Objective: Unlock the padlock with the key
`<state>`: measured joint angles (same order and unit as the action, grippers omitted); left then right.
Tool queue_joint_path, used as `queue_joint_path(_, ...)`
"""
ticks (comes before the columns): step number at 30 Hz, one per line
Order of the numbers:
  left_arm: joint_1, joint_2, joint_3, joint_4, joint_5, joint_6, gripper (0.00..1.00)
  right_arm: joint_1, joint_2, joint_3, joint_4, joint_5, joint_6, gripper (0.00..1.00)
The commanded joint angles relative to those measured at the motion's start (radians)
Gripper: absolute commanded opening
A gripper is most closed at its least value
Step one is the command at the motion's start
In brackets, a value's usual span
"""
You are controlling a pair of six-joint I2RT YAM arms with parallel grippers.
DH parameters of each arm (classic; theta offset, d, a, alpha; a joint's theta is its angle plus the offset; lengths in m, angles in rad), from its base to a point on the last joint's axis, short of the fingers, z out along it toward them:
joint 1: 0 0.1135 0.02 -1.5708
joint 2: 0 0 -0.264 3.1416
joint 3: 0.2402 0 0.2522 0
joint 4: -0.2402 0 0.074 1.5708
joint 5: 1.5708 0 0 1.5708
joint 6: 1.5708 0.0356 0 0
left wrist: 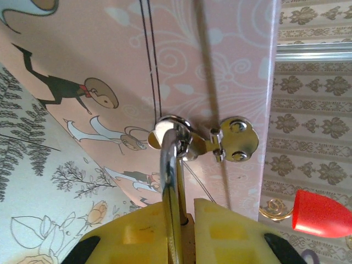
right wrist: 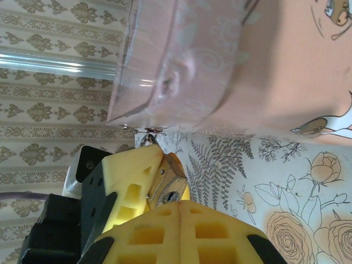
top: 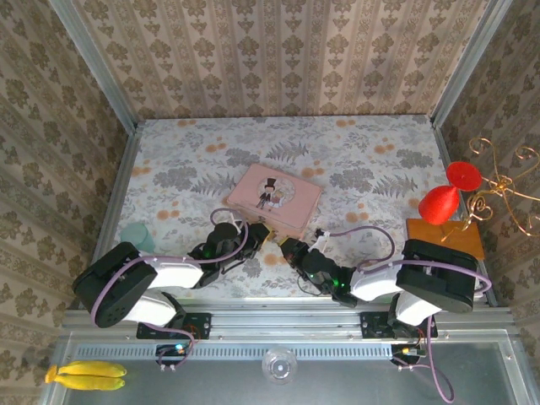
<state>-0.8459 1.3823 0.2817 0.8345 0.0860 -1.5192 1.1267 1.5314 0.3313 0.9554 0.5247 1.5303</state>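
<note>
- Where the left gripper (left wrist: pixel 184 213) reaches the side of the pink tin (left wrist: pixel 220 66), its two yellow fingers (left wrist: pixel 137 234) pinch the padlock (left wrist: pixel 168 176). The brass body sits deep in the narrow gap between them, with only a sliver showing.
- Out of that gap the thin silvery shackle runs straight ahead of the fingertips and hooks through the tin's small metal loop (left wrist: pixel 171 129).
- Just right of the loop, ahead of the right-hand finger, a lobed hasp plate (left wrist: pixel 236 140) lies flat against the tin.
- The right gripper (right wrist: pixel 180 214) has its yellow fingers (right wrist: pixel 220 236) pressed together, with only a thin seam between them. Whether anything sits in that seam cannot be told.
- Just beyond those closed tips, a little to their left, is the padlock's brass end with a dark round hole in it, flanked by a yellow finger of the other arm. The tips are very near it, but contact cannot be made out.
- From above, the two grippers meet tip to tip at the tin's near edge, the padlock between them.
- Well off to the right of the right fingers are a red goblet (top: pixel 443 198), a gold wire stand (top: pixel 506 181) and an orange block (top: pixel 445 238).
- Left of the left fingers stands a pale teal cup (top: pixel 137 236).
- Behind both grippers, past the metal rail, lie yellow bananas (top: pixel 84 375) and a clear glass (top: pixel 278 367).
</note>
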Motion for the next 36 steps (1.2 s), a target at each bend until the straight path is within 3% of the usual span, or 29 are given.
queue_joint_path(1,-0.010,-0.044,0.001,0.142,-0.025,-0.006,0.00,0.004,0.021,-0.003,0.092,0.062,0.021,0.00)
queue_joint_path(7,-0.023,-0.058,-0.001,0.127,-0.045,-0.007,0.00,0.005,-0.017,-0.007,0.029,0.086,0.026,0.00)
queue_joint_path(19,-0.051,-0.083,0.004,0.129,-0.089,-0.019,0.00,0.005,0.009,-0.029,0.131,0.112,0.043,0.00)
queue_joint_path(36,-0.051,-0.058,0.002,0.149,-0.103,-0.018,0.00,0.005,-0.043,-0.041,0.098,0.111,0.038,0.00)
